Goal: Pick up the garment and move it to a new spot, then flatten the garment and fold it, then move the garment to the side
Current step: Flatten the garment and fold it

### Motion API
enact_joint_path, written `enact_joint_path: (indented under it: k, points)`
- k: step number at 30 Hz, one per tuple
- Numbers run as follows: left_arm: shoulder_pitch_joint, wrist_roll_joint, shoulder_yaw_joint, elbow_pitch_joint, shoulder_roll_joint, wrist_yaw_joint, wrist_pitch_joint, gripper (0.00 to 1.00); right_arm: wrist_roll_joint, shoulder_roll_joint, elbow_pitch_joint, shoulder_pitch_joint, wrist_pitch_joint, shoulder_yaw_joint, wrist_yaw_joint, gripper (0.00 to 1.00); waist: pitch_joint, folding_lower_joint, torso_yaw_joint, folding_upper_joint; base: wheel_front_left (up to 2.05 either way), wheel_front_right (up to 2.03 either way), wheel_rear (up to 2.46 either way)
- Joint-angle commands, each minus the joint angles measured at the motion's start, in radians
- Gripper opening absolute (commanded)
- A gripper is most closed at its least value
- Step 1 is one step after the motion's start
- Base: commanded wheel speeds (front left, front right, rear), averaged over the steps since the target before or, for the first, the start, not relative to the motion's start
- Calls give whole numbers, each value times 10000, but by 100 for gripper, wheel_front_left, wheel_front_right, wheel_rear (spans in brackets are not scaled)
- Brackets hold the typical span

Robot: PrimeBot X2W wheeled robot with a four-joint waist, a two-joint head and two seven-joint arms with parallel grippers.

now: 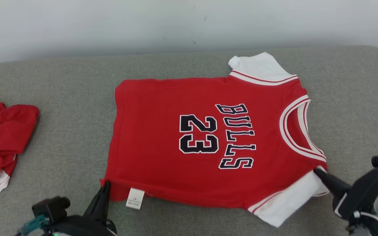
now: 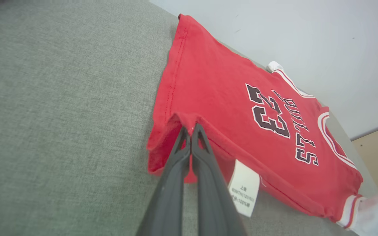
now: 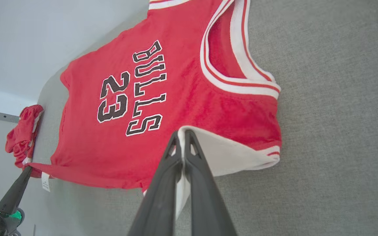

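A red jersey [image 1: 162, 137] with white sleeves, "BULLS" and "23" printed in black, lies spread on the grey cushioned surface [image 1: 71, 85], neck toward the right. My left gripper [image 1: 105, 187] is shut on the jersey's near left hem corner [image 2: 189, 123], beside a white care label [image 1: 135, 198]. My right gripper [image 1: 317, 171] is shut on the near white sleeve [image 3: 221, 150] at the jersey's shoulder. In the right wrist view the left gripper [image 3: 27, 169] shows at the far hem corner.
A crumpled red garment with white trim [image 1: 2, 141] lies at the left edge of the surface. A pale wall [image 1: 189, 23] runs behind the surface. Bare grey fabric stretches on every side of the jersey.
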Motion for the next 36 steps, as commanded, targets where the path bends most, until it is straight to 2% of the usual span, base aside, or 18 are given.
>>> enact_joint_path:
  k: [1, 10, 15, 31, 36]
  points:
    - [-412, 33, 28, 188, -79, 9, 86, 0, -27, -1, 298, -530, -244, 95, 13, 0, 206, -1, 38, -1, 0, 0, 0]
    - [-2089, 418, -84, 1324, -484, 164, 393, 0, -479, -76, 1710, -2667, -1981, 357, 13, 0, 931, -1, 284, -1, 0, 0, 0]
    - [-2692, 587, -144, 1867, -664, 59, 347, 0, -737, -323, 2507, -3571, -3015, 725, 13, 0, 1291, -1, 272, -1, 0, 0, 0]
    - [-3519, 830, -238, 2388, -901, -208, 162, 0, -358, -1235, 4119, -5089, -6071, 1652, 13, 0, 1874, -1, 440, -1, 0, 0, 0]
    - [-3528, 931, -180, 2236, -854, -161, 35, 0, -187, -1464, 4548, -5127, -6408, 1718, 13, 0, 1951, -1, 488, -1, 0, 0, 0]
